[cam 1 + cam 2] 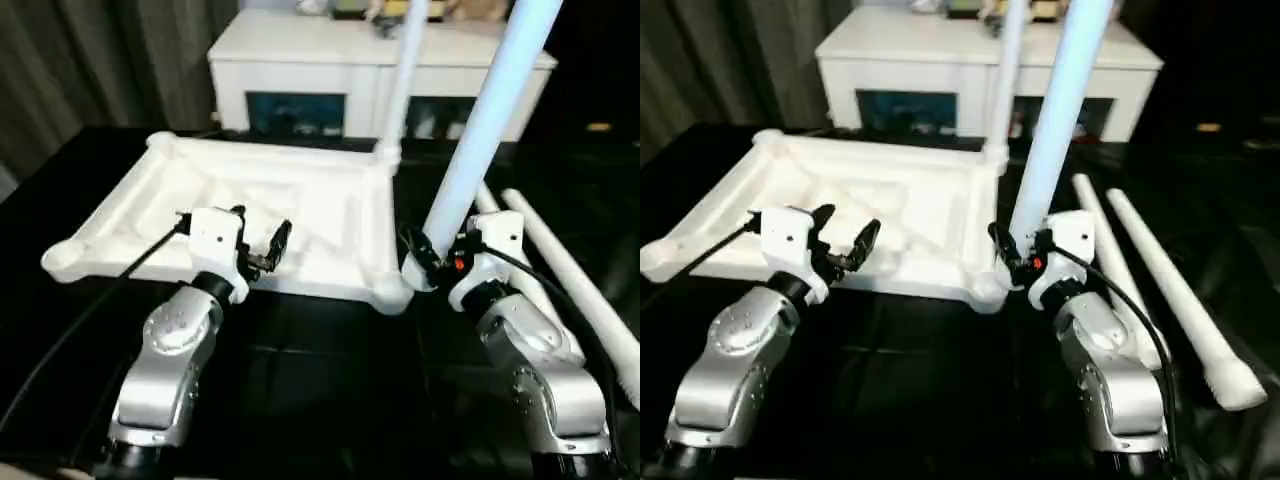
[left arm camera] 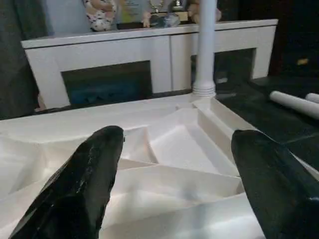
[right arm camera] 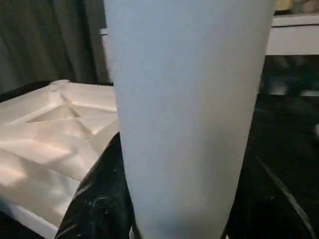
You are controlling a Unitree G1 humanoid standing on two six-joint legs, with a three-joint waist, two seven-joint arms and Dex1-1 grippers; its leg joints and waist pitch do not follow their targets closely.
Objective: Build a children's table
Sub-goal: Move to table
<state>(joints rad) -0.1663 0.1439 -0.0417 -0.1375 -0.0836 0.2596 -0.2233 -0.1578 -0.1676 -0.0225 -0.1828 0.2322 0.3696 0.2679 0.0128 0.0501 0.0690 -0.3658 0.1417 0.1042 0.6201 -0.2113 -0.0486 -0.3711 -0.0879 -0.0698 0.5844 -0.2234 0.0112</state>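
Black floor (image 1: 330, 370) bare beside table top (image 1: 300, 200) near edge.

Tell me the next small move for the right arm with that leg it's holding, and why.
Probably ease the held leg upright, bringing its foot over the near right corner socket, then press down. The right pincer grips it low and it leans right, while the far leg already stands straight. The left pincer hangs open over the tabletop.
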